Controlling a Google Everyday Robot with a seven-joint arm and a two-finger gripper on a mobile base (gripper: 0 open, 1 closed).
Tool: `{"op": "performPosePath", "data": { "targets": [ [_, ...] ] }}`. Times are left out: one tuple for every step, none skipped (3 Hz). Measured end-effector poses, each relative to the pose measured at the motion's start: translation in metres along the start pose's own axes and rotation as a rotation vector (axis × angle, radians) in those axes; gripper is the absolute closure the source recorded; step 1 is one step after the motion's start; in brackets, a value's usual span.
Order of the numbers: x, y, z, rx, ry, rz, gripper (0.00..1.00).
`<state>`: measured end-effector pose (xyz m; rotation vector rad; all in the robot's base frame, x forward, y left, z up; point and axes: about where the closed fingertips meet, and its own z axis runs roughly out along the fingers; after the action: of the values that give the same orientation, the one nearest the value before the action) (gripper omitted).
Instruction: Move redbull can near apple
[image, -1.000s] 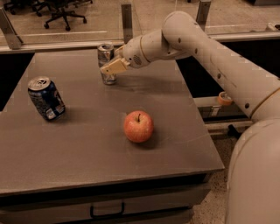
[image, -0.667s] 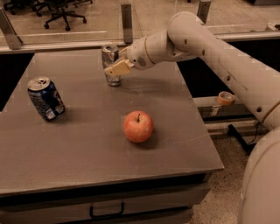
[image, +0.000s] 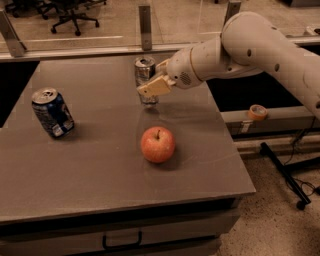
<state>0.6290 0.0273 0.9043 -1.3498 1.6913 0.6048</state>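
1. Currently, the blue can (image: 52, 112) is sitting far left on the table (image: 100, 175), well apart and uninvolved.
2. The gripper (image: 148, 87) is pinching the upright redbull can (image: 144, 67) behind the apple, apparently to carry it.
3. The apple (image: 158, 144) is resting nearer the front, serving as the target.

There are two cans on the one table (image: 100, 170): one slim redbull can (image: 144, 67) and one wider blue can (image: 52, 112). There is one apple (image: 158, 144). One gripper (image: 147, 86) is at the redbull can, fingers closed around it.
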Motion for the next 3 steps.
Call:
{"op": "performPosePath", "data": {
  "targets": [
    [0.013, 0.025, -0.030, 0.033, 0.036, 0.055, 1.00],
    [0.025, 0.044, -0.044, 0.040, 0.045, 0.103, 0.82],
    [0.032, 0.062, -0.047, 0.047, 0.031, 0.136, 0.59]
  ]
}}
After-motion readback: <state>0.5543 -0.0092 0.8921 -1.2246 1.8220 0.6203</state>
